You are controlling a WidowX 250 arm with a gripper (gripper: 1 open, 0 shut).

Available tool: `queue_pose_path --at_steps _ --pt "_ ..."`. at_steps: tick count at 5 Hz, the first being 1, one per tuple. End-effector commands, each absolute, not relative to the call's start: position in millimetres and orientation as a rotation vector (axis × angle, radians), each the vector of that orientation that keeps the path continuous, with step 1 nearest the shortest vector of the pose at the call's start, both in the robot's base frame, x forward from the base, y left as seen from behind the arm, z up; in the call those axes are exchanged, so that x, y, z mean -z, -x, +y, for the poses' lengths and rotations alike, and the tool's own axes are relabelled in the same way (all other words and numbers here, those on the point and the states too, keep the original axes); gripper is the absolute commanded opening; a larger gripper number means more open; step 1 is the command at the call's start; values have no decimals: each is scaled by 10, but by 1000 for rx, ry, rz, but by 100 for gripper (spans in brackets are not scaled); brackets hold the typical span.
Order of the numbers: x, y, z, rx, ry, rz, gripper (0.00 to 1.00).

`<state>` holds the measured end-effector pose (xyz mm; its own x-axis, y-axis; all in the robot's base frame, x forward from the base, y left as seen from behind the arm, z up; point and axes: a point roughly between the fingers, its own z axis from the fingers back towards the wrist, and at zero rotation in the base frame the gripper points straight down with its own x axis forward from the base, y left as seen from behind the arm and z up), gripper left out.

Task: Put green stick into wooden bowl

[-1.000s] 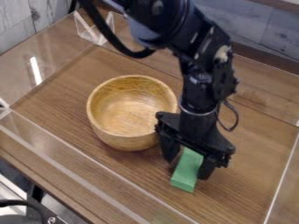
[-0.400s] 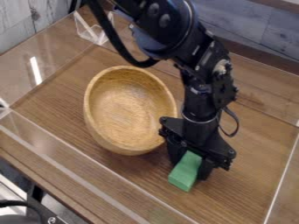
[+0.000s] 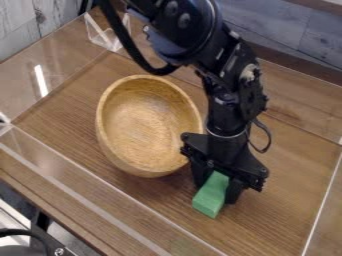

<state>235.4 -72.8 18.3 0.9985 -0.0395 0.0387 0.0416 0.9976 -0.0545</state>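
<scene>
The green stick [image 3: 210,203] lies on the wooden tabletop just right of the bowl, its near end poking out below my fingers. My black gripper [image 3: 221,187] points straight down over it and is shut on the green stick, hiding its far end. The wooden bowl [image 3: 118,100] is light tan and stands tipped up on its side, its opening facing the camera. Its right wall rests against my gripper.
A clear plastic wall [image 3: 54,165] runs around the wooden tabletop [image 3: 287,160], close along the front and left. My black arm [image 3: 201,40] reaches in from the top. Black cables [image 3: 27,240] lie at the bottom left, outside the wall.
The bowl has tipped up from sitting flat, so its opening now faces the camera. My fingers are still around the green stick. The hand has barely moved.
</scene>
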Motion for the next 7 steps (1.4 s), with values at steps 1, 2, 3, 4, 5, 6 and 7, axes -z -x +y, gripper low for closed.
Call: queue_pose_path --at_steps 1,2,3,4,5,6,7 --pt "-246 -2418 -698 32 69 -65 0" --pt "-253 -2423 -693 29 78 -65 0" --pt "-257 -2427 -690 27 85 -65 0" --pt "-261 -2431 -691 27 92 -65 0" --pt "-264 -2437 -692 27 99 -65 0" --pt "-266 -2441 -695 28 105 -65 0" --pt "-330 -2427 -638 23 101 -58 0"
